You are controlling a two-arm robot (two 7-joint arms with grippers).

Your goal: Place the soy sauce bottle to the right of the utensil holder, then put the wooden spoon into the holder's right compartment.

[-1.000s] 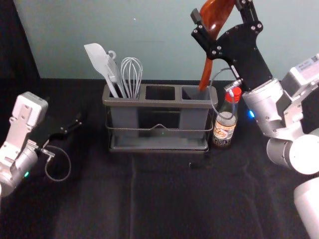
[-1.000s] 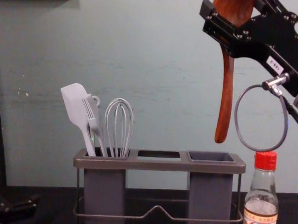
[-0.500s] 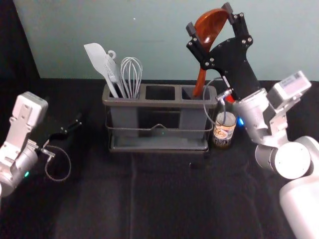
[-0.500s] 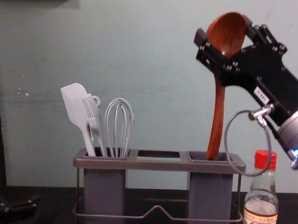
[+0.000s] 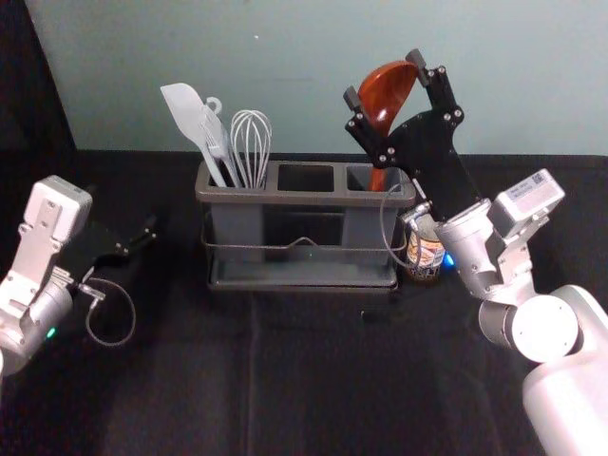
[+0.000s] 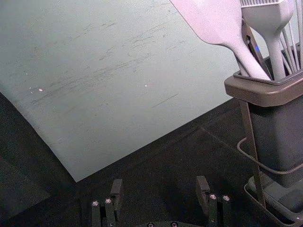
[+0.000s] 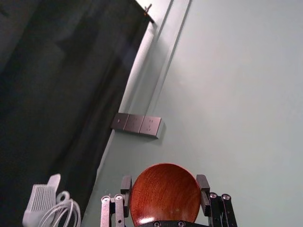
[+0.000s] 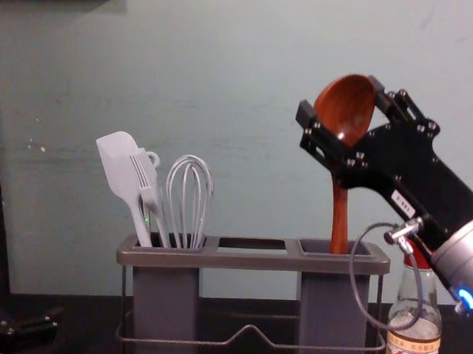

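Gripping wooden spoon point(image 8: 345, 119) by its bowl point(image 5: 382, 99) with right gripper point(image 5: 384, 79) above bench's far edge point(image 5: 532, 160), letting handle point(image 8: 340, 218) enter right compartment point(image 8: 334, 309) first.

My head camera looks down on the utensil holder point(image 5: 304, 199), my chest camera meets it level and nearer; both wrist cameras face the wall point(image 8: 247, 130).

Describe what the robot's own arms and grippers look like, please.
The left arm and right arm have rounded white and silvery-grey segments. The left gripper and right gripper are black, with two jointed fingers and shiny screws. Each wrist carries a thin grey looped cable. A small green light glows on the left arm, a blue one on the right; the right gripper bears a white printed label.
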